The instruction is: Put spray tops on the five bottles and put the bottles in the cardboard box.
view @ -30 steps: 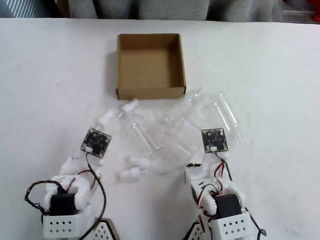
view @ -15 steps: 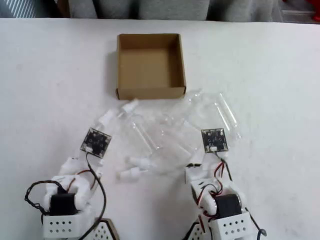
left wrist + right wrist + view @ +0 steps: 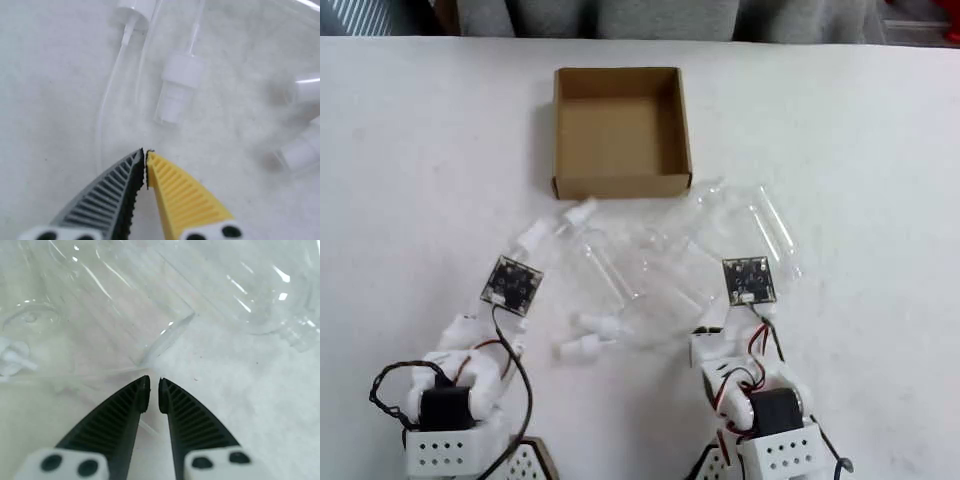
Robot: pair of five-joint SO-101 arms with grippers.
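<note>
Toward 12 o'clock: cardboard box (image 3: 622, 130). Bottles (image 3: 772, 228), spray tops (image 3: 600, 324) scattered at its 6 o'clock. Left gripper (image 3: 146, 155), right gripper (image 3: 150, 385) clenched, empty.

Nothing has shifted: bottles (image 3: 610, 265), spray tops (image 3: 598, 324), left arm (image 3: 455, 400) and right arm (image 3: 765, 410) sit unmoved.

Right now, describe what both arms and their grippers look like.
The left arm and right arm are white with black motors, black and red cables, and a square black board at each wrist. The left gripper has one grey-black and one yellow ribbed finger; the right gripper has two black ones.
</note>
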